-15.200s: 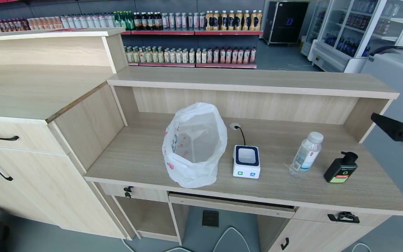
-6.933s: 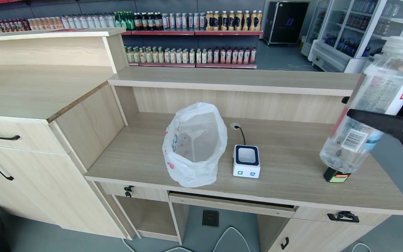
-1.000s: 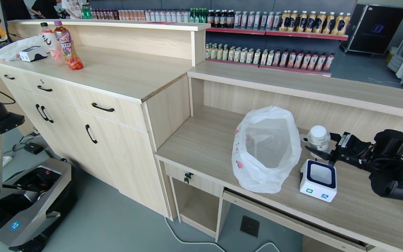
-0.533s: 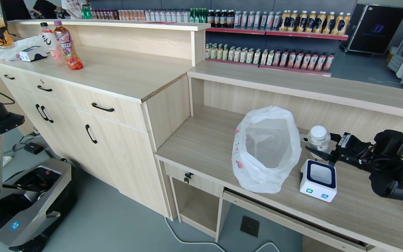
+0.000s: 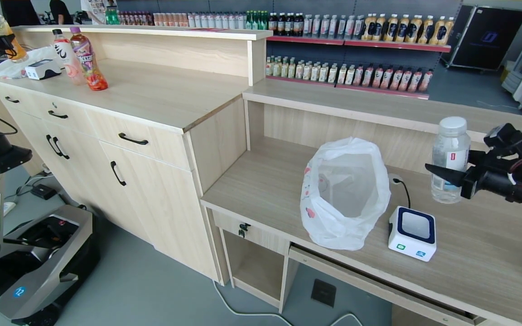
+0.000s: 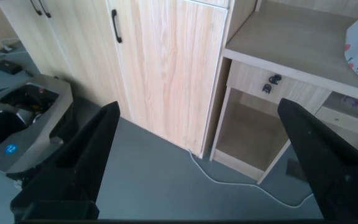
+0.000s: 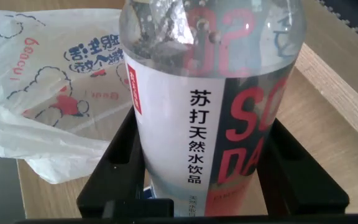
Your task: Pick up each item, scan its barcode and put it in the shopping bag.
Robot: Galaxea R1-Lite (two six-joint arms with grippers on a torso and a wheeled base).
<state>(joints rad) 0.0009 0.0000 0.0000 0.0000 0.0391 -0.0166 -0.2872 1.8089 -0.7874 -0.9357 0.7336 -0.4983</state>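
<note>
Our left fingers (image 6: 73, 168) hang spread wide with nothing between them, high over the grey floor (image 6: 166, 180) in front of the cabinet doors (image 6: 166, 62), with open floor around them.

Nearest on the bench (image 5: 469, 258) we see the white scanner (image 5: 413, 233), sitting just inside the front edge with its dark-framed window facing up. Bare wood runs from it towards our right. Just beside it on the left stands the shopping bag (image 5: 345, 194), its mouth open upward and its base close to the front edge. Left of the bag the bench is bare as far as the side panel (image 5: 218, 136) of the taller cabinet, which closes that end.

A black cable (image 5: 403, 190) runs from the scanner back to a hole in the bench.

Beyond the scanner and to the right of the bag, our right fingers (image 5: 440, 173) are clamped on the bottle (image 5: 447, 154), one on each side of its lower half. It stands upright, white cap on top, and seems to be held clear of the bench, with open air between it and the bag's rim. Behind it the back wall rises to a ledge (image 5: 356, 102).
</note>
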